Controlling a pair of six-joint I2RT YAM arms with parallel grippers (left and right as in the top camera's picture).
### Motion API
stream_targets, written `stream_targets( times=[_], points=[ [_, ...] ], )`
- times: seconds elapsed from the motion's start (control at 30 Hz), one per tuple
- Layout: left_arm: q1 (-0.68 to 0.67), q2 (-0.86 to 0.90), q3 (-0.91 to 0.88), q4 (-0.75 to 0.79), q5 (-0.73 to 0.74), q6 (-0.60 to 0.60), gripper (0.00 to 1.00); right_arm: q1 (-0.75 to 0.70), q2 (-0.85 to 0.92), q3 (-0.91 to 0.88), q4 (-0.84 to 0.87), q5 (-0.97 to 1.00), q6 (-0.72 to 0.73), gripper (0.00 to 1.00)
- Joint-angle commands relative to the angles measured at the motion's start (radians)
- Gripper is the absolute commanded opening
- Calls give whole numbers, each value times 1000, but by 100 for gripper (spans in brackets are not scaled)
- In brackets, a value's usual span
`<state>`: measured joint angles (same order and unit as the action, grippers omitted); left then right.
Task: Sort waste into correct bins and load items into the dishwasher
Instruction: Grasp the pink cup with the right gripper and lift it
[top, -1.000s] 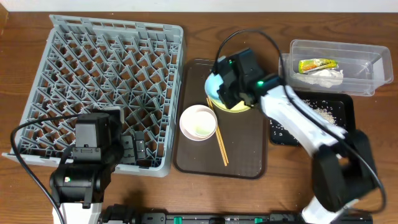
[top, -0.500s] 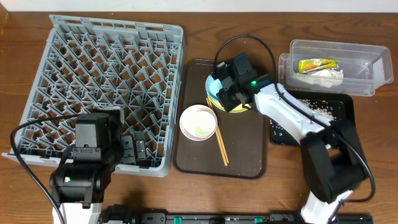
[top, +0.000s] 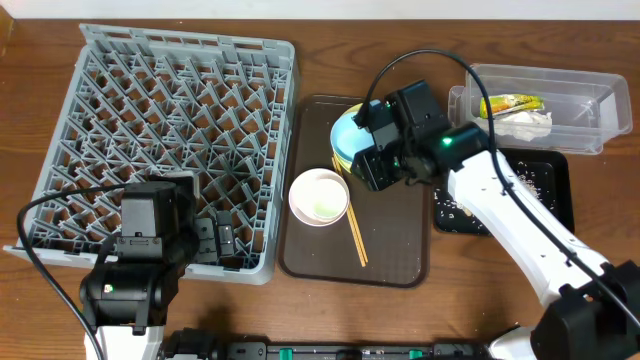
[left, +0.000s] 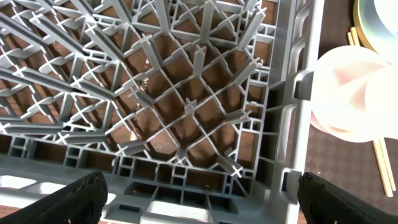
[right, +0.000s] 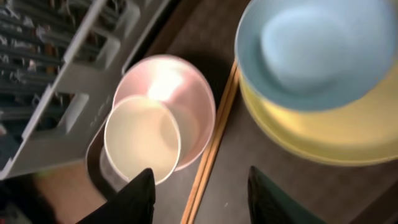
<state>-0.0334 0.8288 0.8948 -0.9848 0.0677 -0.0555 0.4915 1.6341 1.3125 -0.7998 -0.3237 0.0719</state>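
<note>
My right gripper (right: 205, 200) is about half open and carries nothing; both its dark fingers (right: 140, 193) frame the bottom of the wrist view. Over the last second it has backed off from above the stacked dishes toward my side of the brown tray (top: 395, 250), and the arm behind it has swung out to the right. That uncovers more of the blue bowl (top: 345, 130), which sits on the yellow plate (right: 323, 140). Nothing came away with it, so I judge no dish has been lifted yet.

Just beside that stack lie the chopsticks (top: 352, 215), and beyond them the white bowl (top: 319, 196), all on the brown tray. The grey rack (top: 170, 120) beside it holds no dishes. My left gripper (left: 199, 208) hangs wide and empty over the rack's near corner.

Further out, the snack wrapper (top: 510, 103) and tissue (top: 525, 123) lie in the clear tub (top: 590, 100), and rice (top: 520, 180) is scattered on the black tray (top: 555, 190). The waste looks sorted; loading is what remains.

The right wrist view is blurred. A smaller cream round shows at the white bowl's rim there; I cannot tell whether it is the cup inside the bowl. From overhead the arm covers most of the plate.
</note>
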Motion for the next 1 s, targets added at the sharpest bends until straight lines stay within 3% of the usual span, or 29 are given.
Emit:
stream_targets(
  times=[0.0,0.4,0.67,0.97],
  points=[
    [2,0,19,-2,-8,-9,98,39,40,-6,-16,-32,63,46],
    [2,0,19,-1,-8,-9,98,119,218,-6,13,42,161,34],
    [2,0,19,-2,-8,-9,98,124,239,-4,68,43,183,1],
    [2,0,19,-1,-8,-9,98,41,126,-3,31,37,185,1]
  ],
)
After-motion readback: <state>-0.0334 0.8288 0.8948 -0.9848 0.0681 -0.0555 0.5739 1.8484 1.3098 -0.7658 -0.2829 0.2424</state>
